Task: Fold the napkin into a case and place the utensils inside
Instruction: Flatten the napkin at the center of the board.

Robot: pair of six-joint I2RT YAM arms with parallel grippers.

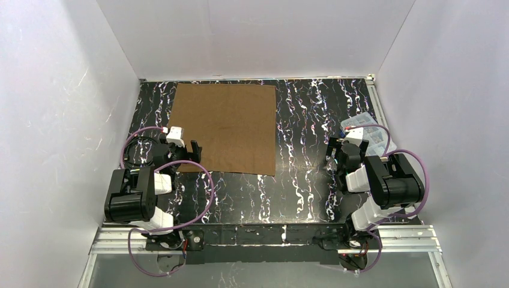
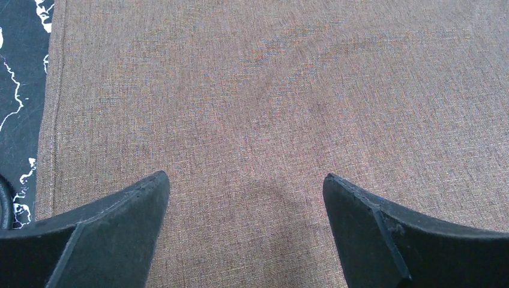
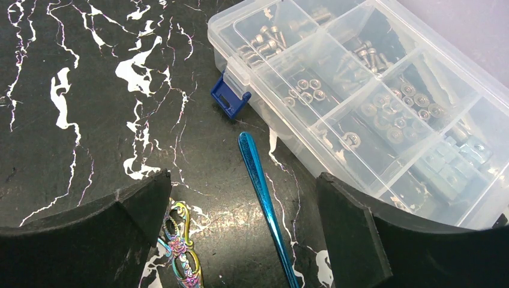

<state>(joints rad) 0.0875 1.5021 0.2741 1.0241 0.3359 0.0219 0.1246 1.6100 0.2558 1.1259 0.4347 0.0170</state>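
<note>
The brown napkin [image 1: 227, 127] lies flat and unfolded on the black marbled table; no case is in view. My left gripper [image 1: 195, 150] hovers over the napkin's near left corner. In the left wrist view the left gripper [image 2: 245, 180] is open, with only the woven napkin [image 2: 270, 90] between its fingers. My right gripper [image 1: 336, 153] is open on the right side. Below the right gripper [image 3: 241, 178] lie two utensils: a shiny blue handle [image 3: 264, 192] between the fingers and an iridescent ornate handle [image 3: 180, 246] by the left finger. Nothing is held.
A clear plastic compartment box [image 3: 372, 90] of screws and nuts, with a blue latch [image 3: 230, 96], sits just beyond the utensils at the right edge [image 1: 366, 127]. White walls enclose the table on three sides. Bare table [image 2: 24, 90] shows left of the napkin's hem.
</note>
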